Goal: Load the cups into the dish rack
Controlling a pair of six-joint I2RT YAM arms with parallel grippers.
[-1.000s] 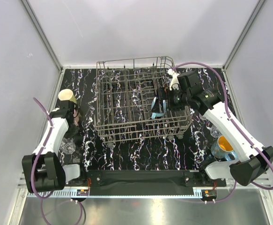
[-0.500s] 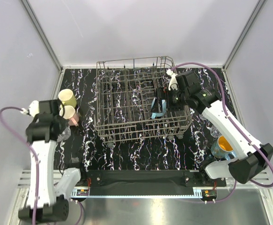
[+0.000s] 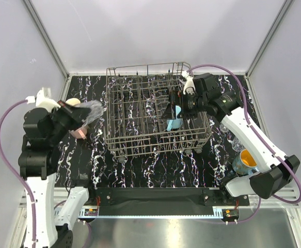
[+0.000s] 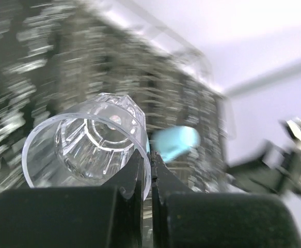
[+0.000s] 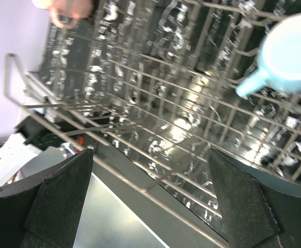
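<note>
My left gripper is raised left of the dish rack and shut on the rim of a clear glass. In the left wrist view the glass lies on its side, mouth to the camera, its wall pinched in the gripper. A light blue mug sits inside the rack's right part. My right gripper hangs open just above it, holding nothing. In the right wrist view the mug lies on the rack wires, beyond the open gripper.
A yellow mug and a pink mug stand on the table left of the rack. A teal mug with an orange inside and a clear glass stand at the right, under my right arm.
My left arm has risen from the table's left side with the clear glass and swung it toward the rack. The right gripper has shifted slightly over the blue mug, still open.
</note>
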